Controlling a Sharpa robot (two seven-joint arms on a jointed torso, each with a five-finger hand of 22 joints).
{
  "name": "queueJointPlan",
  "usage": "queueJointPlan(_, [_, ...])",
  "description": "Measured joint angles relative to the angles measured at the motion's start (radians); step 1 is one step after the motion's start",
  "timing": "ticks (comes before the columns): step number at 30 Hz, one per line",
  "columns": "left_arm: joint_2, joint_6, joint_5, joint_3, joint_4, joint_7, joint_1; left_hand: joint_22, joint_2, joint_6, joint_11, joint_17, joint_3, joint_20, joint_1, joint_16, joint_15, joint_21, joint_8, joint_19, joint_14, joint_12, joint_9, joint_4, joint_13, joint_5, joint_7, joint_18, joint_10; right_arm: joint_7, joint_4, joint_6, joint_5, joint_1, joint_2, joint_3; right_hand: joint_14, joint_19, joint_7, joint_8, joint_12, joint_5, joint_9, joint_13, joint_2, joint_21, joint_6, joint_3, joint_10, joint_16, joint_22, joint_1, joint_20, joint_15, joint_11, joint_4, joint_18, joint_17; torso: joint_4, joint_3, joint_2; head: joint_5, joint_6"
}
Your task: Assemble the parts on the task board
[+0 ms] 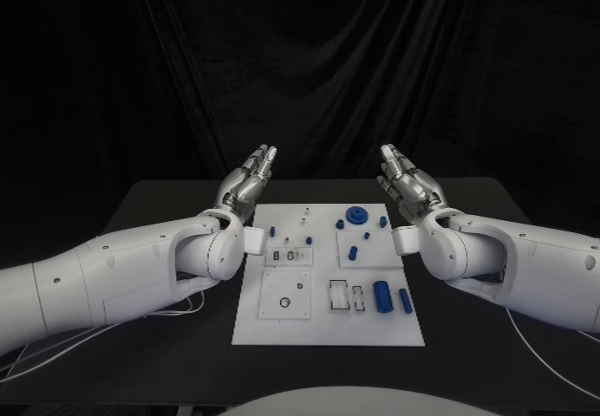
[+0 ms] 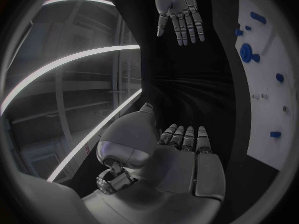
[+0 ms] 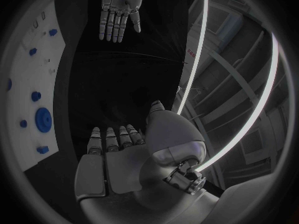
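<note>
The white task board (image 1: 328,325) lies in the middle of the black table. On its far part sit a blue gear (image 1: 359,215) and several small blue pegs; two blue cylinders (image 1: 382,295) lie side by side at its near right. My left hand (image 1: 251,182) and right hand (image 1: 407,182) are raised over the far corners of the board, fingers straight and together, palms facing each other, holding nothing. The left wrist view has my left hand (image 2: 181,154), the right hand (image 2: 179,12) opposite it, and the board (image 2: 268,104) with the gear (image 2: 246,51). The right wrist view mirrors this: right hand (image 3: 118,154), left hand (image 3: 119,10), board (image 3: 37,72), gear (image 3: 44,119).
Rectangular recessed plates (image 1: 288,295) and a slot (image 1: 339,295) are set in the near half of the board. Thin white cables (image 1: 187,303) trail on the table under each arm. A black curtain hangs behind the table's far edge.
</note>
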Motion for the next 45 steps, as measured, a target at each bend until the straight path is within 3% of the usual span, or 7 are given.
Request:
queueJointPlan(8, [0.022, 0.249, 0.045, -0.060, -0.044, 0.051, 0.053, 0.000, 0.006, 0.037, 0.020, 0.000, -0.007, 0.074, 0.050, 0.000, 0.041, 0.000, 0.012, 0.001, 0.000, 0.000, 0.006, 0.007, 0.000, 0.014, 0.023, 0.016, 0.006, -0.031, -0.026, 0.250, 0.086, 0.063, -0.013, -0.070, 0.000, 0.000, 0.054, 0.012, 0.009, 0.004, 0.005, 0.003, -0.001, 0.000, 0.025, -0.004, -0.002, 0.000, 0.000, 0.033, 0.044, 0.037, 0.055, 0.004, 0.000, 0.000, 0.0010, -0.0001, 0.002, 0.000, -0.003])
queueJointPlan(18, [0.035, 0.488, 0.092, -0.097, -0.073, 0.104, 0.088, 0.013, 0.006, 0.154, 0.100, 0.005, -0.007, 0.158, 0.136, 0.012, 0.108, 0.012, 0.045, 0.031, 0.018, 0.055, 0.021, 0.007, 0.021, 0.081, 0.090, 0.031, 0.086, -0.067, -0.045, 0.507, 0.176, 0.110, -0.023, -0.118, 0.002, 0.008, 0.110, 0.035, 0.044, 0.023, 0.012, 0.010, -0.003, 0.000, 0.059, -0.004, 0.003, 0.000, 0.003, 0.067, 0.097, 0.100, 0.117, 0.004, 0.000, 0.000, 0.0012, 0.0000, 0.002, 0.000, -0.003])
queueJointPlan(21, [0.036, 0.521, 0.100, -0.098, -0.075, 0.111, 0.089, 0.016, 0.004, 0.177, 0.115, 0.008, -0.004, 0.175, 0.163, 0.020, 0.122, 0.019, 0.051, 0.038, 0.025, 0.075, 0.023, 0.010, 0.026, 0.107, 0.103, 0.046, 0.101, -0.073, -0.046, 0.545, 0.190, 0.113, -0.024, -0.121, 0.002, 0.018, 0.134, 0.062, 0.074, 0.037, 0.020, 0.015, -0.009, 0.008, 0.095, -0.004, 0.009, 0.000, 0.009, 0.089, 0.114, 0.119, 0.142, 0.004, 0.000, 0.000, 0.0013, -0.0001, 0.002, 0.000, -0.003])
queueJointPlan(23, [-0.015, 0.556, 0.074, -0.098, -0.051, 0.113, 0.104, 0.018, 0.002, 0.197, 0.126, 0.012, 0.001, 0.180, 0.187, 0.029, 0.129, 0.022, 0.053, 0.043, 0.032, 0.091, 0.025, 0.008, 0.028, 0.132, 0.110, 0.047, 0.112, -0.068, 0.003, 0.574, 0.167, 0.128, -0.086, -0.121, 0.012, 0.032, 0.146, 0.080, 0.115, 0.061, 0.023, 0.022, -0.012, 0.020, 0.117, 0.000, 0.019, 0.012, 0.015, 0.130, 0.141, 0.149, 0.174, 0.000, 0.000, 0.006, 0.0035, -0.0026, 0.014, -0.014, -0.033])
queueJointPlan(28, [-0.085, 0.591, 0.035, -0.099, -0.064, 0.123, 0.109, 0.021, -0.005, 0.242, 0.151, 0.019, 0.035, 0.199, 0.263, 0.056, 0.151, 0.031, 0.066, 0.057, 0.054, 0.135, 0.029, -0.024, 0.034, 0.216, 0.131, 0.046, 0.137, -0.053, -0.007, 0.602, 0.120, 0.139, -0.134, -0.122, 0.097, 0.107, 0.129, 0.125, 0.276, 0.187, 0.032, 0.042, -0.048, 0.071, 0.148, 0.036, 0.065, 0.113, 0.041, 0.287, 0.194, 0.206, 0.269, -0.054, -0.001, 0.036, 0.0151, -0.0094, 0.051, -0.037, -0.060])
queueJointPlan(37, [-0.128, 0.610, 0.002, -0.099, -0.033, 0.125, 0.107, 0.026, -0.027, 0.311, 0.183, 0.027, 0.134, 0.229, 0.331, 0.100, 0.179, 0.044, 0.080, 0.078, 0.090, 0.195, 0.037, -0.089, 0.041, 0.310, 0.153, 0.046, 0.176, -0.051, 0.011, 0.623, 0.059, 0.154, -0.164, -0.122, 0.267, 0.250, 0.159, 0.201, 0.474, 0.250, 0.040, 0.056, -0.078, 0.145, 0.186, 0.060, 0.103, 0.296, 0.070, 0.425, 0.220, 0.244, 0.306, -0.133, -0.001, 0.072, 0.0270, -0.0167, 0.083, -0.050, -0.044])
queueJointPlan(45, [-0.165, 0.609, -0.008, -0.099, -0.006, 0.126, 0.107, 0.033, -0.049, 0.382, 0.218, 0.033, 0.246, 0.259, 0.334, 0.143, 0.198, 0.066, 0.096, 0.107, 0.120, 0.255, 0.044, -0.141, 0.047, 0.365, 0.168, 0.046, 0.211, -0.057, 0.010, 0.598, -0.032, 0.192, -0.180, -0.122, 0.498, 0.610, 0.214, 0.341, 0.660, 0.288, 0.052, 0.060, -0.081, 0.303, 0.300, 0.106, 0.232, 0.457, 0.119, 0.521, 0.216, 0.244, 0.318, -0.259, -0.025, 0.088, 0.0296, -0.0228, 0.105, -0.049, -0.046])
